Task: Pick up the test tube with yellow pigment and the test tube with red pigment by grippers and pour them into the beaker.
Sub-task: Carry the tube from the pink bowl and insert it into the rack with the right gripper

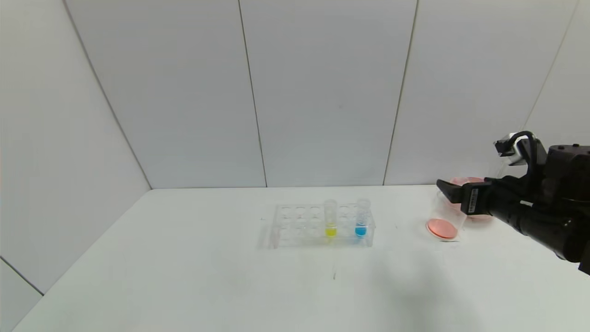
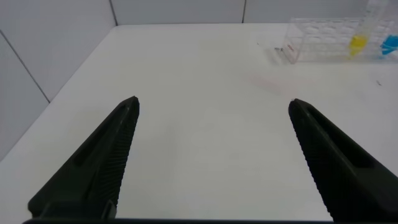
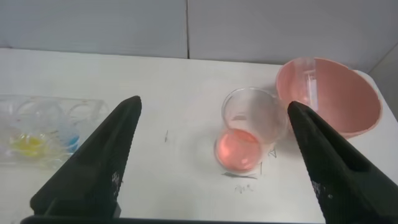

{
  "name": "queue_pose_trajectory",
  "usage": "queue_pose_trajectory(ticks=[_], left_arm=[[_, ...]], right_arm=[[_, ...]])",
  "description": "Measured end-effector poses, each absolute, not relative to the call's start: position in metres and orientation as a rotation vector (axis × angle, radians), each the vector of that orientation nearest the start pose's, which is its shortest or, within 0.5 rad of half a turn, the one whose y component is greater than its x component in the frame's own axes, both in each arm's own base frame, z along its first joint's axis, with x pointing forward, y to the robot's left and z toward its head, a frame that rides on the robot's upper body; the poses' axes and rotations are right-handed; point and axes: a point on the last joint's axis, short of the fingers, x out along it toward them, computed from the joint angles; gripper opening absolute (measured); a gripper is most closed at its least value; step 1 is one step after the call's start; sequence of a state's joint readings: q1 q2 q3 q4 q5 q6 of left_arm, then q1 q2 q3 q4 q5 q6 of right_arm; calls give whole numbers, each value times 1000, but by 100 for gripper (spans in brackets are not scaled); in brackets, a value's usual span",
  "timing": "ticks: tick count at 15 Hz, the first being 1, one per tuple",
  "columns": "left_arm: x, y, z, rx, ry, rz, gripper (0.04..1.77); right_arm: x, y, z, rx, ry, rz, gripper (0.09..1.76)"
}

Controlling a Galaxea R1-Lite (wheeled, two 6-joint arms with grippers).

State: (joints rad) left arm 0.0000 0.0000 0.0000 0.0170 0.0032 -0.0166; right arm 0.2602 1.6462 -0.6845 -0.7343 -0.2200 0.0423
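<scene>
The test tube with yellow pigment (image 1: pixel 330 222) stands upright in a clear rack (image 1: pixel 295 228) at mid-table; it also shows in the left wrist view (image 2: pixel 359 38) and the right wrist view (image 3: pixel 28 143). The beaker (image 1: pixel 443 220) stands to the right of the rack with orange-red liquid in its bottom (image 3: pixel 239 148). A clear tube (image 3: pixel 311 81) leans in the pink bowl; I see no red liquid in it. My right gripper (image 1: pixel 449 191) is open and empty, above and in front of the beaker (image 3: pixel 214 102). My left gripper (image 2: pixel 214 101) is open and empty over bare table, left of the rack.
A like tube with blue liquid (image 1: pixel 362 222) stands in the rack to the right of the yellow one. The pink bowl (image 1: pixel 479 216) sits behind and to the right of the beaker, partly hidden by my right arm. White walls close in the table at the back and left.
</scene>
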Motion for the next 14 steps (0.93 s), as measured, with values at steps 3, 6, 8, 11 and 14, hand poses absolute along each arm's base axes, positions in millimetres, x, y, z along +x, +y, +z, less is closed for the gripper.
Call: queue_pose_trajectory(ticks=[3, 6, 8, 11, 14], left_arm=[[-23, 0, 74, -17, 17, 3, 172], [-23, 0, 74, -17, 17, 3, 172], [-23, 0, 74, -17, 17, 3, 172], [-23, 0, 74, -17, 17, 3, 172], [-23, 0, 74, -17, 17, 3, 172]], right_arm=[[249, 116, 174, -12, 223, 56, 169], [222, 161, 170, -2, 231, 121, 170], [210, 186, 165, -3, 231, 119, 170], [203, 221, 154, 8, 241, 139, 170], [203, 248, 142, -8, 252, 152, 170]])
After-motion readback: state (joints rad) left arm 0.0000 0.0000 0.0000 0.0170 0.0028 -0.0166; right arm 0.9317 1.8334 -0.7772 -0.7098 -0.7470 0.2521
